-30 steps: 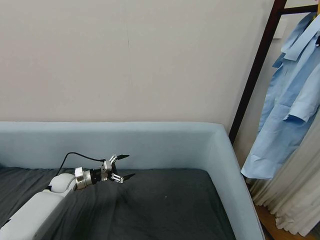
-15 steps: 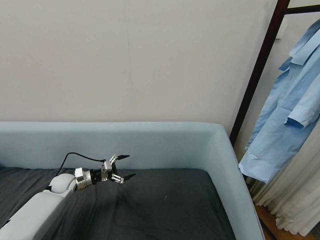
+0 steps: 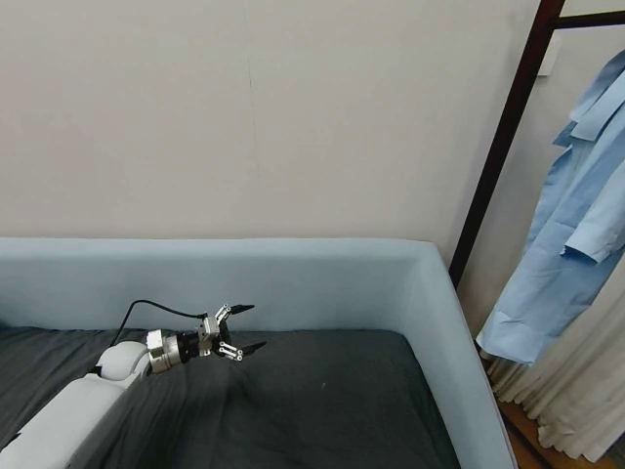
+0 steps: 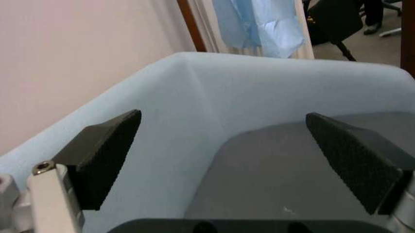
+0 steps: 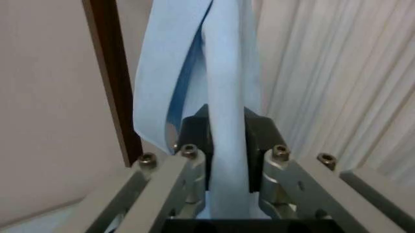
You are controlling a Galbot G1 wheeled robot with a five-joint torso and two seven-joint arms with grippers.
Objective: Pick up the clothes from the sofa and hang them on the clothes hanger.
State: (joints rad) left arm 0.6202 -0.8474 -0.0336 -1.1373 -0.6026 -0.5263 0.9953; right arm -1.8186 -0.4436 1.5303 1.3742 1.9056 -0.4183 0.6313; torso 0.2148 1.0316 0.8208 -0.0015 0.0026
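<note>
A light blue shirt (image 3: 576, 215) hangs in the air at the far right, beside the dark brown post of the clothes hanger (image 3: 500, 147). In the right wrist view my right gripper (image 5: 227, 145) is shut on a fold of that shirt (image 5: 227, 73), with the hanger post (image 5: 112, 73) close beside it. My left gripper (image 3: 240, 327) hovers open and empty well above the sofa's dark seat cushion (image 3: 312, 401). In the left wrist view, its two black pads (image 4: 107, 150) stand wide apart, facing the pale blue sofa corner (image 4: 214, 97) and the shirt (image 4: 266, 22) beyond it.
The pale blue sofa backrest (image 3: 293, 278) and its right armrest (image 3: 459, 371) border the seat. White curtains (image 3: 576, 391) hang behind the shirt at the lower right. A black office chair (image 4: 337, 19) stands in the room beyond the sofa.
The shirt has shifted a little to the right and its hem has swung. My left arm stays still above the seat.
</note>
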